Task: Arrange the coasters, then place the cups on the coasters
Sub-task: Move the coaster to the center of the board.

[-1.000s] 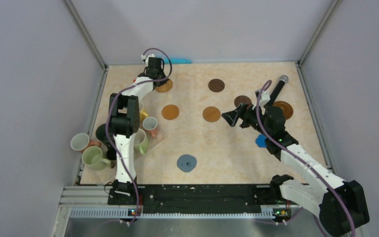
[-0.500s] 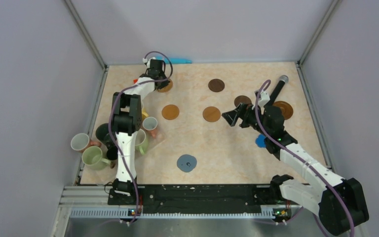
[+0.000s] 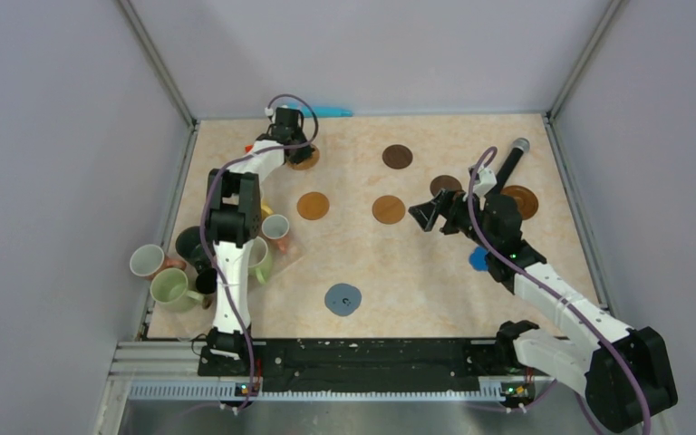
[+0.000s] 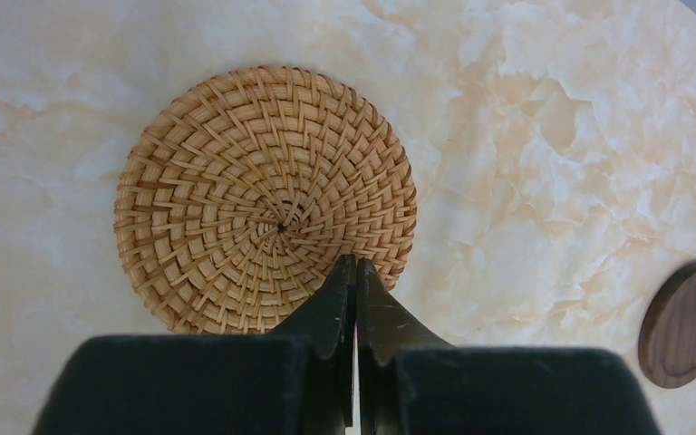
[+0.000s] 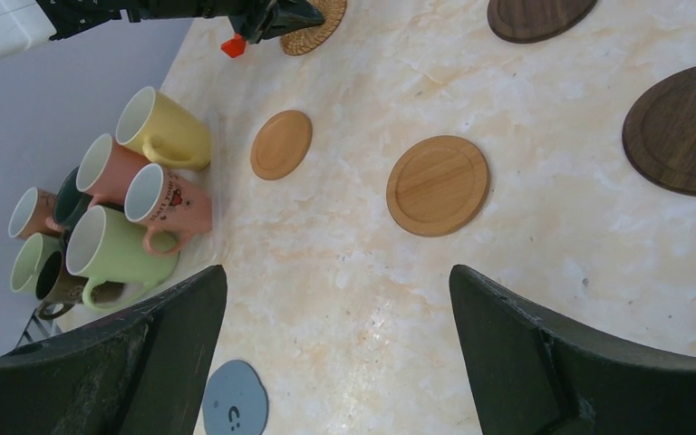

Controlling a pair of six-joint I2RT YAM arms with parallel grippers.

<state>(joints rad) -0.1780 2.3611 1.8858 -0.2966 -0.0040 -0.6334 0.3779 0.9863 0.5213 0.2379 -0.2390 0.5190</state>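
Woven coaster (image 4: pixel 265 199) lies flat on the table (image 4: pixel 553 136), toward the far left. We mark the left gripper (image 4: pixel 355 272) as pinched fully together, nothing between its fingers. Its tips are over the woven coaster's near edge; contact we cannot tell.

A red block (image 5: pixel 232 45) sits just left of the woven coaster. To the right of the woven coaster is the first dark coaster (image 3: pixel 397 156), with the second dark coaster (image 3: pixel 445 186) further right and a bit nearer. On the near side of the woven coaster is the tan coaster (image 3: pixel 313 205), and the ringed tan coaster (image 3: pixel 388 209) is right of that.

Far right of the woven coaster, the black-rimmed coaster (image 3: pixel 519 201) lies by the microphone (image 3: pixel 510 163). The blue coaster (image 3: pixel 478 259) is partly hidden by the right arm. The grey coaster (image 3: pixel 343 299) is well apart, nearest of all.

The cups (image 5: pixel 118 254) are bunched together near-left of the woven coaster, on a clear stand.

The right gripper (image 5: pixel 337 272) is spread wide and holds nothing, above the table well to the right of the woven coaster.
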